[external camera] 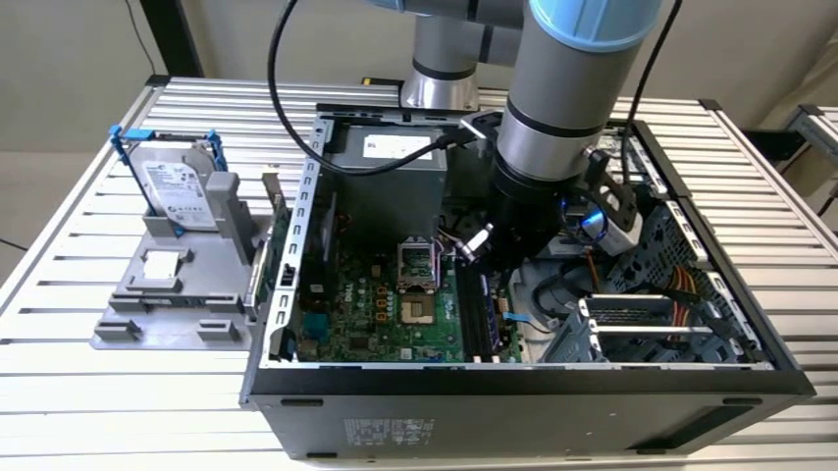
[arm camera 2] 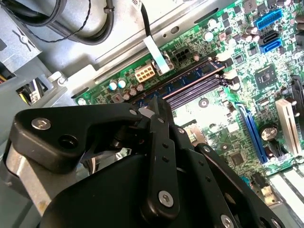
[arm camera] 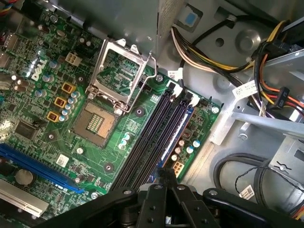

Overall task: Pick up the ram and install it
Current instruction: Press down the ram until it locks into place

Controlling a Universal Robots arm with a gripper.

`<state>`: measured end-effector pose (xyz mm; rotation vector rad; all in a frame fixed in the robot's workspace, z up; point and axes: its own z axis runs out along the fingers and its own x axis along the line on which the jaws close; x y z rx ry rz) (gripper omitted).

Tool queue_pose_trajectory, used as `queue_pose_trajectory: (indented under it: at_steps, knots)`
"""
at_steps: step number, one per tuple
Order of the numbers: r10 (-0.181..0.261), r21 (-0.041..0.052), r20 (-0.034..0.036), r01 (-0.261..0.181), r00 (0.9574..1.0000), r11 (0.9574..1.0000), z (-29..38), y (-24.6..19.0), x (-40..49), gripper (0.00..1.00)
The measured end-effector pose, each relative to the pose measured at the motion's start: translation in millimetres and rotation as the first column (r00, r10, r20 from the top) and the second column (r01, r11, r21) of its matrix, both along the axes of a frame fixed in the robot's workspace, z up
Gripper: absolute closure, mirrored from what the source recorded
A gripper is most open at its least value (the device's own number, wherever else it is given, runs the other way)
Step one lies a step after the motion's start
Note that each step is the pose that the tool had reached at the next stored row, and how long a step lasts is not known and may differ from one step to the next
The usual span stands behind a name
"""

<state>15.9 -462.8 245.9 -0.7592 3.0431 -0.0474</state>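
Observation:
The ram is a thin dark blue-green stick standing on edge in the memory slot nearest the motherboard's edge, beside the black slots. It also shows in the second wrist view as a blue strip with chips, the ram. My gripper hangs inside the open computer case, just above the far part of the slots. Its black fingers meet at the tip, shut, with nothing seen between them. In the second wrist view the gripper sits just short of the ram's end.
The green motherboard lies in the open case with a CPU socket beside the slots. Cable bundles and a drive cage crowd the exterior view's right. A hard drive stands in a grey holder outside the case.

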Motion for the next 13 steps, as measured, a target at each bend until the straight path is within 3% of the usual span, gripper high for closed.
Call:
queue_pose_trajectory:
  at_steps: [13]
  knots:
    - [0.075, 0.0, -0.0001, -0.075, 0.9972, 0.9972, 0.0, 0.0, 0.0, 1.0]
